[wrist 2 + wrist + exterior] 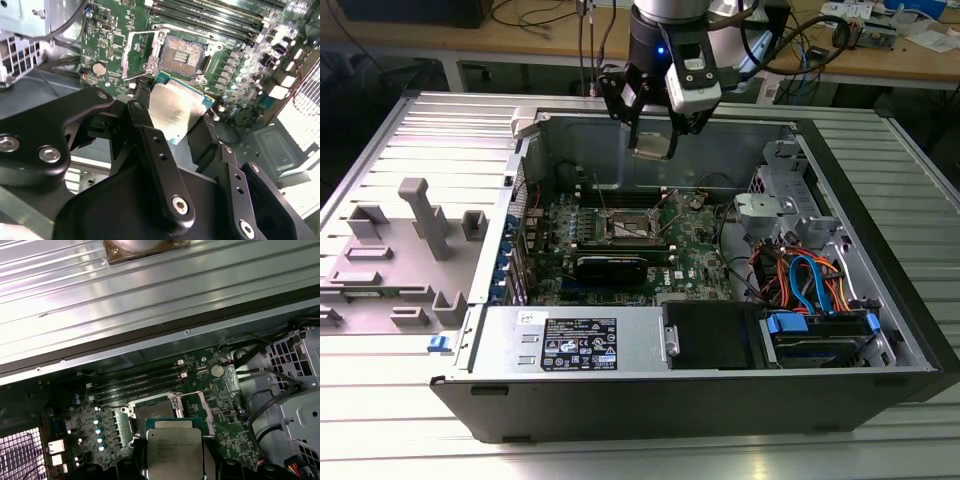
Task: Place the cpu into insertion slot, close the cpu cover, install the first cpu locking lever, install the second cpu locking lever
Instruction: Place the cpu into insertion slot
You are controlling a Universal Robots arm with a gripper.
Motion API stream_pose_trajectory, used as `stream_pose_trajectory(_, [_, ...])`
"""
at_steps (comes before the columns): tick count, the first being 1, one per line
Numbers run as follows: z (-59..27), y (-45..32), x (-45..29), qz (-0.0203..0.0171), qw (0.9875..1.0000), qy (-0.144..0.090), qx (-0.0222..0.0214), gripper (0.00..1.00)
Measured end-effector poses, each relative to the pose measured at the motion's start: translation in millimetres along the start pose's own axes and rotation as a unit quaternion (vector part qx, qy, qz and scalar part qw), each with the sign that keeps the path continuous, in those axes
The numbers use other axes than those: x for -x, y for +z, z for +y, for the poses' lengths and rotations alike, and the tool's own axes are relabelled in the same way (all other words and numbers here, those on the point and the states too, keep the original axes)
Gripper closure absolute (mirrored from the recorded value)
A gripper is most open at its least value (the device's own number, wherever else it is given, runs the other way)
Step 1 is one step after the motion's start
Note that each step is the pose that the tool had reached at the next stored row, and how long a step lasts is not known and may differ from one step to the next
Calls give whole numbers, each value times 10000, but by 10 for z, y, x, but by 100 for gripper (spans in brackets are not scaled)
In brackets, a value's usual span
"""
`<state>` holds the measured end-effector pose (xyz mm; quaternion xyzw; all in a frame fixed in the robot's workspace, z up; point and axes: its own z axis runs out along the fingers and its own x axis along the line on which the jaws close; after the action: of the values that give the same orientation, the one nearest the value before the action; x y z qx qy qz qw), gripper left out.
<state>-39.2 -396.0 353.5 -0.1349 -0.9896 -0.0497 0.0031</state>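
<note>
gripper clamps cpu by its edges above insertion slot; it should go down level, corners matched, gently.

Free room abv insertion slot

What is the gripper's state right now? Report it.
The gripper is shut on the cpu, which is not yet in the insertion slot.

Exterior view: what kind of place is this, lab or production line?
Probably a lab or workshop, not a production line: an open computer case lies on a ribbed metal table, a wooden workbench behind carries loose cables, and the gripper holds the cpu above the case.
</note>
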Motion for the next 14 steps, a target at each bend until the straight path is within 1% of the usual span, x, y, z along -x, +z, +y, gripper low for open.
stream_pose_trajectory(2, [-1,11,0,-24,9997,247,4,46])
stream_pose_trajectory(4, [-2,22,0,-45,9989,457,8,46])
stream_pose_trajectory(6, [-3,26,1,-55,9984,559,10,46])
stream_pose_trajectory(7, [-3,30,1,-66,9977,672,12,46])
stream_pose_trajectory(9, [-3,35,1,-79,9967,808,15,46])
stream_pose_trajectory(11, [-4,42,1,-94,9954,954,18,46])
stream_pose_trajectory(12, [-5,47,1,-105,9943,1064,19,46])
stream_pose_trajectory(14, [-5,53,1,-117,9928,1189,21,46])
